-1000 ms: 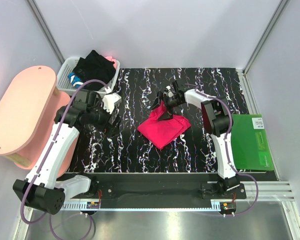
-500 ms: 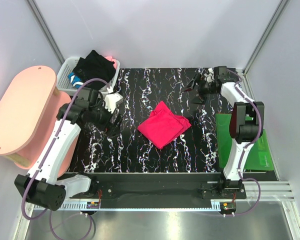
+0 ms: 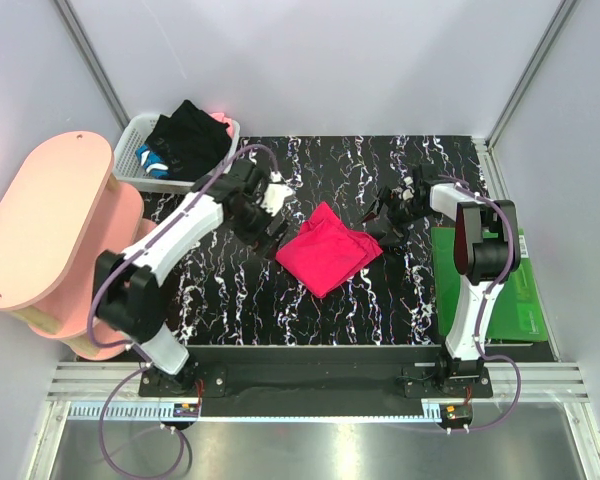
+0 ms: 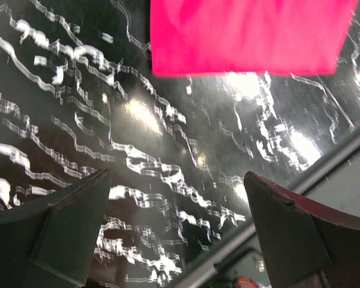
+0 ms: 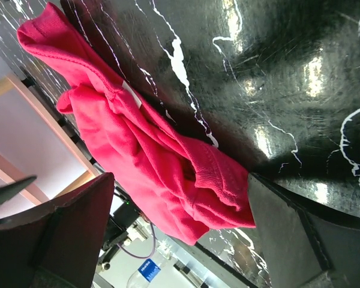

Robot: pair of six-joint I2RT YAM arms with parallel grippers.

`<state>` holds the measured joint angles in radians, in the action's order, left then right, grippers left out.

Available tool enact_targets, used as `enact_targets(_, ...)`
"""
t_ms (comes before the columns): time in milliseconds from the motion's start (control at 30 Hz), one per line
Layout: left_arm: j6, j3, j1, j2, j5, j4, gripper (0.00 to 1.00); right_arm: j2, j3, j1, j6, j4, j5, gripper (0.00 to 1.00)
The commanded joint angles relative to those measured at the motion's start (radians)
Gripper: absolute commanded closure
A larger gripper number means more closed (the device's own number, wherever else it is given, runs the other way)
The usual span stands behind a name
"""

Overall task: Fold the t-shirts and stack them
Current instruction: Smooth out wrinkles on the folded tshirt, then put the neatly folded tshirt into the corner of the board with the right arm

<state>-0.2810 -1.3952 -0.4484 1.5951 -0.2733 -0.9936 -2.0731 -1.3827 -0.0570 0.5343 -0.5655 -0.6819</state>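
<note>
Left gripper (image 3: 270, 225): swung in from table's left to just beside pinkish-red t-shirt (image 3: 326, 252), left edge. Right gripper (image 3: 385, 220): returned from far right to its right edge. Fingers of both were spread, empty. Shirt lay mid-table, loosely folded. Advised: pinch every layer low, lift evenly.

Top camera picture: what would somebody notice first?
The bright pinkish-red t-shirt in the middle of the black marbled table grabs the eye. The left gripper and right gripper flank it, both open. A black t-shirt is heaped in the white basket, far left.
</note>
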Motion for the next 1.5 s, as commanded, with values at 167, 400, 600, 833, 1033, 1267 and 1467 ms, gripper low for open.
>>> enact_targets(167, 0.065, -0.139, -0.125, 0.242, 0.091, 0.151, 0.01, -0.019, 0.025, 0.002, -0.115, -0.033, 0.122, 0.00)
enact_targets(400, 0.066, -0.229, -0.138, 0.387, 0.077, 0.150, 0.01, 0.005, -0.027, 0.005, -0.143, -0.102, 0.300, 0.00)
enact_targets(600, 0.054, -0.219, -0.141, 0.436, 0.077, 0.161, 0.01, 0.018, -0.026, 0.043, -0.131, -0.105, 0.317, 0.00)
enact_targets(833, 0.039, -0.203, -0.142, 0.457, 0.089, 0.179, 0.01, -0.041, -0.001, 0.042, -0.096, -0.050, 0.172, 0.00)
enact_targets(1033, 0.040, -0.200, -0.145, 0.465, 0.094, 0.184, 0.01, -0.071, 0.011, -0.021, -0.089, -0.011, 0.074, 0.00)
enact_targets(1267, 0.040, -0.205, -0.159, 0.470, 0.103, 0.185, 0.01, -0.111, 0.051, -0.095, -0.066, 0.030, 0.013, 0.00)
enact_targets(1467, 0.040, -0.205, -0.162, 0.465, 0.114, 0.184, 0.01, -0.150, 0.076, -0.130, -0.068, 0.041, -0.024, 0.00)
